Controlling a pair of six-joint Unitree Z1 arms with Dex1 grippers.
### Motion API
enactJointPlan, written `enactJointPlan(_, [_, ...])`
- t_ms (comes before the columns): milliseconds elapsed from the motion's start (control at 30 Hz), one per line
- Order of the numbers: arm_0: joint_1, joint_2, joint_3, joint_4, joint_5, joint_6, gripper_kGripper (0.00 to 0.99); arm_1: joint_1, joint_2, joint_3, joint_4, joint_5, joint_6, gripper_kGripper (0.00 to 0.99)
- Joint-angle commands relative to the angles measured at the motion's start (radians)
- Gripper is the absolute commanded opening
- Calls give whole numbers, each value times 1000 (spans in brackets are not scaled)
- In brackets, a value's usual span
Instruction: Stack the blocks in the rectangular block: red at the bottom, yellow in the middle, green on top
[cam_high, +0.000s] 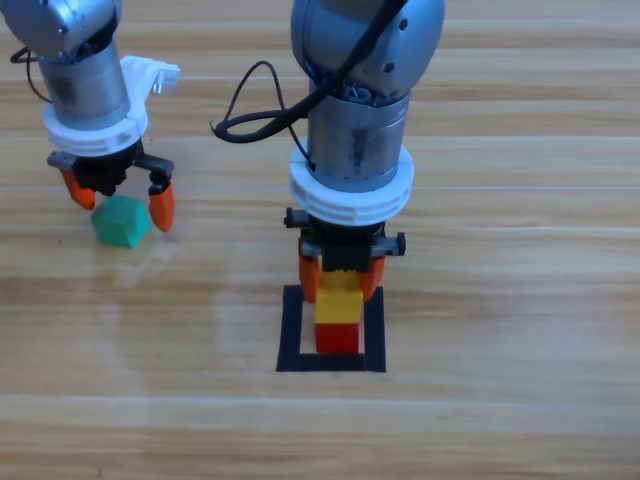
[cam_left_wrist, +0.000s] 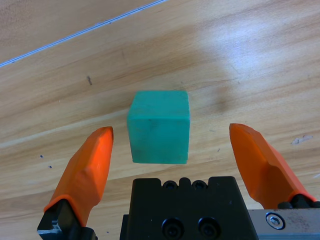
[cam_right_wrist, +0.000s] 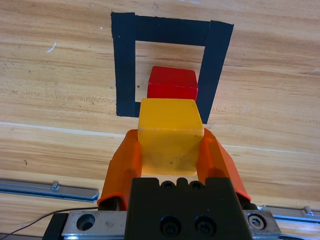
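Right gripper (cam_high: 341, 283) pinching yellow cube (cam_high: 340, 299) above red cube (cam_high: 337, 338) inside black tape square (cam_high: 290, 340), left gripper (cam_high: 118, 203) spread around green cube (cam_high: 122, 221) on counter (cam_high: 500, 420)

Readable text: none on any cube, the tape outline, the arms or the desk.
Labels, numbers: none.
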Motion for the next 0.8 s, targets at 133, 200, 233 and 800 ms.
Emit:
enactJointPlan(133, [31, 43, 37, -27, 9, -8, 990, 7, 87, 8, 11, -18, -14, 0])
enactJointPlan(200, [31, 40, 46, -31, 9, -8, 990, 5, 93, 8, 11, -18, -14, 0])
enactJointPlan(233, [31, 40, 46, -33, 9, -6, 990, 4, 95, 8, 11, -18, -14, 0])
enactJointPlan(800, [31, 30, 84, -59, 7, -6, 990, -7, 55, 20, 12, -48, -14, 990])
